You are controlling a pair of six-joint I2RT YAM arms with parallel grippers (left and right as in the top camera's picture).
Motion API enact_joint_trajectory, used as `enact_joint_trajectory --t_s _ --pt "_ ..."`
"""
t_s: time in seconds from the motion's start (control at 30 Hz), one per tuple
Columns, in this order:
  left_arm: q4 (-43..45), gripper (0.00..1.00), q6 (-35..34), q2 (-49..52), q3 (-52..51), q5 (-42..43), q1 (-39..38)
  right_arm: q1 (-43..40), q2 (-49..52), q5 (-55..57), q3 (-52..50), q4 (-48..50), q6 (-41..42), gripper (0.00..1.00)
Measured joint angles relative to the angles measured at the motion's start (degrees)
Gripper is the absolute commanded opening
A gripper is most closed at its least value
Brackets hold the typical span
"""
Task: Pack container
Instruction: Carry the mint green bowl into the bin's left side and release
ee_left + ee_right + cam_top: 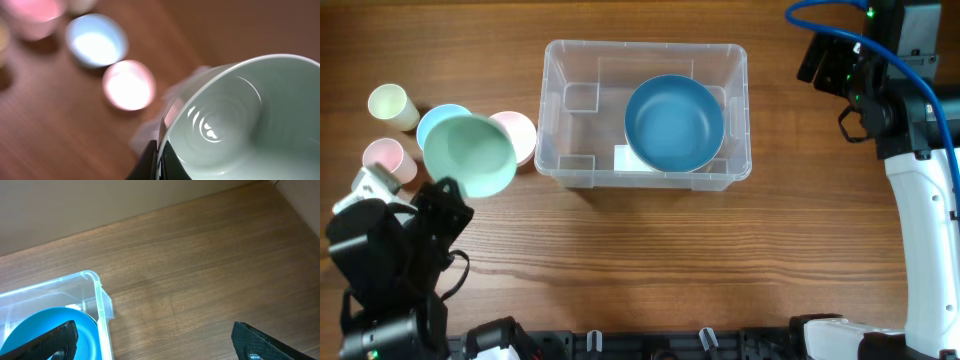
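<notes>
The clear plastic container (560, 110) stands at the table's middle back, with a large blue bowl (673, 123) inside its right half. Its corner (95, 287) and the blue bowl (40, 330) show in the right wrist view. My left gripper (159, 162) is shut on the rim of a pale green bowl (470, 152) and holds it raised left of the container; the bowl's inside (250, 120) shows at the lower right of the left wrist view. My right gripper (155, 342) is open and empty, up beyond the container's right end.
Left of the container stand a cream cup (392, 104), a pink cup (386, 158), a small light blue bowl (438, 117) and a small pink bowl (518, 133). The two small bowls show blurred in the left wrist view, light blue (96, 40) and pink (129, 85).
</notes>
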Motion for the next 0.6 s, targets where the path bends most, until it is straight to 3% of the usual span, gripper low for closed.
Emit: enact_joint_trajectory --t_s 0.2,0.43,0.6 --pt "3.3 0.04 3.0 7.2 8.7 1.7 -10.8 0.0 0.0 0.0 0.0 0.0 0.0 1.0" --pt "4.8 0.04 8.7 28.9 16.0 -6.1 -25.2 0.0 0.0 0.0 0.0 0.0 0.0 1.0" --pt "12.1 0.04 11.2 42.6 19.3 -10.4 -31.1 0.0 0.0 0.0 0.0 0.0 0.0 1.0"
